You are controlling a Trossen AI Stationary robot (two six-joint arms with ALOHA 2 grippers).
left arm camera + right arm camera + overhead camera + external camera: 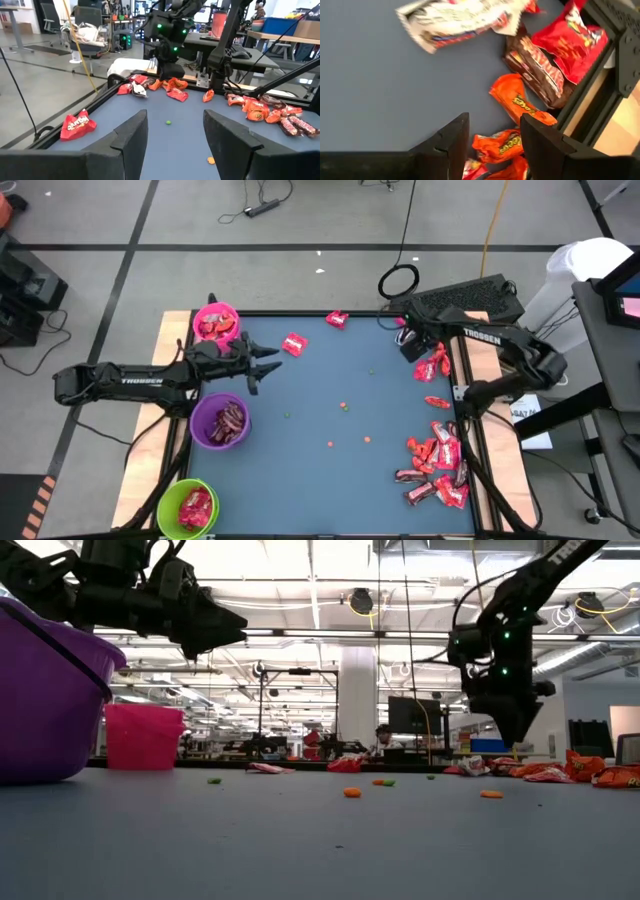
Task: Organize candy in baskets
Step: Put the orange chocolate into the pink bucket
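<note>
The right claw [408,346] hangs over the far right corner of the desk [320,470], its jaws parted and empty, with a tight cluster of orange wrapped candies [512,145] directly under its tips and a dark brown bar [535,72] and red packet [572,40] just beyond them, all crowded against the desk's raised edge. The risk I see is a messy pick: the pieces overlap, so closing here may pinch two wrappers at once, or a fingertip may land on the edge rail and skid a slick wrapper aside instead of gripping it. The left claw [262,360] hovers open and empty just beside the pink basket [216,322], with the purple basket [220,422] near it and the lime green basket [188,508] farther off. The larger candy pile [438,465] lies well apart from both claws, along the right edge.
</note>
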